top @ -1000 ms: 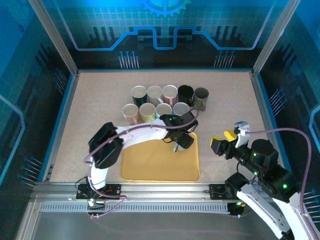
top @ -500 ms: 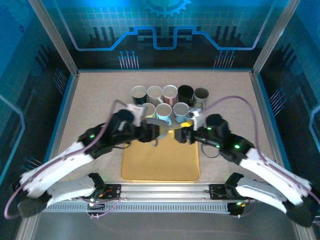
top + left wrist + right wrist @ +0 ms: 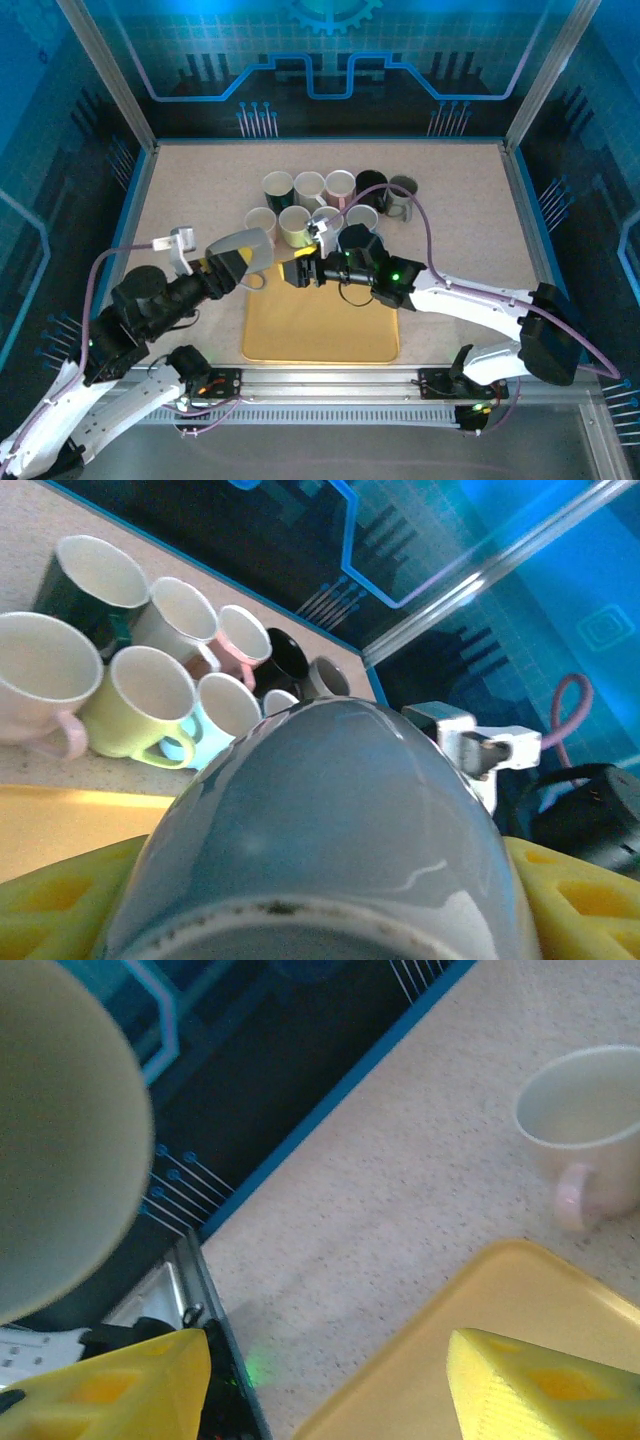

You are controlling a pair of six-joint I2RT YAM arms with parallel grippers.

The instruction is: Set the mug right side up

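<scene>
While the left claw [image 3: 238,264] is clamped on the grey mug [image 3: 248,248], the top view shows that mug held on its side at the 10 o'clock corner of the yellow tray [image 3: 320,335]. The right claw [image 3: 300,273] sits at 3 o'clock from the mug, near it but apart from it. Its yellow fingers point toward the mug and grip nothing. The other mugs [image 3: 308,187] stand mouth up in two rows on the worktop [image 3: 190,190], at 12 o'clock from the tray.

From the left wrist, the mug's [image 3: 330,810] rounded grey body is pinned between two yellow fingers [image 3: 60,900], one at 8 o'clock and one at 4 o'clock. A rough ring runs along its near end. The other mugs [image 3: 150,695] show their open mouths at 10 o'clock, and a strip of tray [image 3: 60,820] lies at 9 o'clock. Part of the right arm [image 3: 470,745] is at 3 o'clock.

From the right wrist, the yellow fingers [image 3: 110,1380] stand wide apart at 7 and 5 o'clock, with the tray [image 3: 470,1360] and speckled worktop [image 3: 400,1190] showing between them. A blurred pale curve of the mug [image 3: 60,1130] sits at 10 o'clock. A pale upright mug [image 3: 585,1125] stands on the worktop at 2 o'clock, just beyond the tray's edge.
</scene>
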